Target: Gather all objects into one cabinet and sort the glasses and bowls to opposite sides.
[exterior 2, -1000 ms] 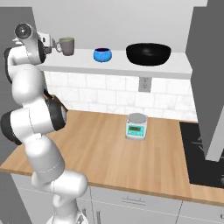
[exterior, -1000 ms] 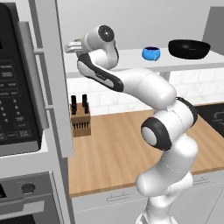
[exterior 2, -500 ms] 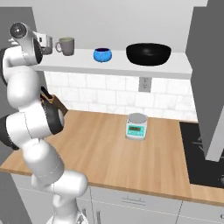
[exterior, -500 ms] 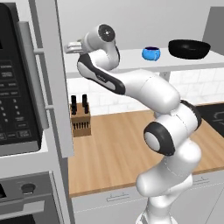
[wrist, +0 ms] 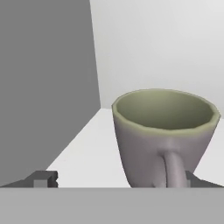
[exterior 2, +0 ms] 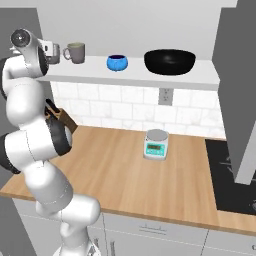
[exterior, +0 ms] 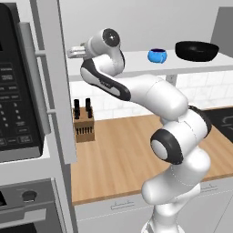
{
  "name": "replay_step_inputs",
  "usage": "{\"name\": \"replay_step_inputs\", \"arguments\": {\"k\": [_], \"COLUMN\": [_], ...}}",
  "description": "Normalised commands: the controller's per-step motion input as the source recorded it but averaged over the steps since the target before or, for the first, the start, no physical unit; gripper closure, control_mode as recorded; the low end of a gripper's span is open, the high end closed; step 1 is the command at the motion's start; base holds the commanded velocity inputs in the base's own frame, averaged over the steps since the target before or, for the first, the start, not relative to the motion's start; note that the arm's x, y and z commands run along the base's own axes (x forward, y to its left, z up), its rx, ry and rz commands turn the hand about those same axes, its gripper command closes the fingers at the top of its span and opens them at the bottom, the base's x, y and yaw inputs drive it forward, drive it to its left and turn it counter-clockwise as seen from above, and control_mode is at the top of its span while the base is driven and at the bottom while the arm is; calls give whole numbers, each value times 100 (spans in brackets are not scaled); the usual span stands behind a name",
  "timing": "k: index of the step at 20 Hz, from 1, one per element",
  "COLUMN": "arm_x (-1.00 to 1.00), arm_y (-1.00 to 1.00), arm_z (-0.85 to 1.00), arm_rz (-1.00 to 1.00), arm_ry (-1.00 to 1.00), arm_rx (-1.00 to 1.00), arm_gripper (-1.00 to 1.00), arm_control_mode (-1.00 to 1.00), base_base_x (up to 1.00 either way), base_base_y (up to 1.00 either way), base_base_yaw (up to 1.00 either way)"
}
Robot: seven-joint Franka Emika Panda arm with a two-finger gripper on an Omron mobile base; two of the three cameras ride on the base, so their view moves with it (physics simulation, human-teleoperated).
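Note:
A taupe-grey mug (wrist: pixel 164 135) with a greenish inner rim and a handle stands upright on the cabinet's white shelf floor (exterior 2: pixel 150 76) near its left end. My gripper (wrist: pixel 118 180) is open, its finger tips on either side of the mug's near face and not gripping it. From the right base view, the gripper (exterior 2: pixel 54 54) sits just left of the mug (exterior 2: pixel 75 52). The small blue bowl (exterior 2: pixel 117 62) stands mid-shelf and the wide black bowl (exterior 2: pixel 169 61) further right. The gripper (exterior: pixel 73 51) reaches in beside the open grey door (exterior: pixel 54 100); the blue bowl (exterior: pixel 157 55) and black bowl (exterior: pixel 196 50) sit to its right.
The cabinet's grey left wall (wrist: pixel 43 87) is close beside the hand. Below, the wooden counter (exterior 2: pixel 125 175) carries a knife block (exterior: pixel 83 125) and a kitchen scale (exterior 2: pixel 155 145). A microwave (exterior: pixel 18 91) is at the left, a stovetop (exterior 2: pixel 235 170) at the right.
The jaws are still open beside the mug, which stays in place on the shelf. The arm's elbow has swung a little; the hand has barely moved.

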Motion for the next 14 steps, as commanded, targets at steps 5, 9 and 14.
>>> {"name": "replay_step_inputs", "arguments": {"k": [5,9,14], "arm_x": [0,8,17], "arm_y": [0,-2,-10], "arm_z": [-5,-3,0], "arm_rz": [0,0,0], "arm_ry": [0,0,0], "arm_rx": [0,0,0], "arm_gripper": [-100,-100,-100], "arm_control_mode": [-100,-100,-100], "base_base_x": [0,0,0], "base_base_y": [0,0,0], "base_base_yaw": [0,0,0]}}
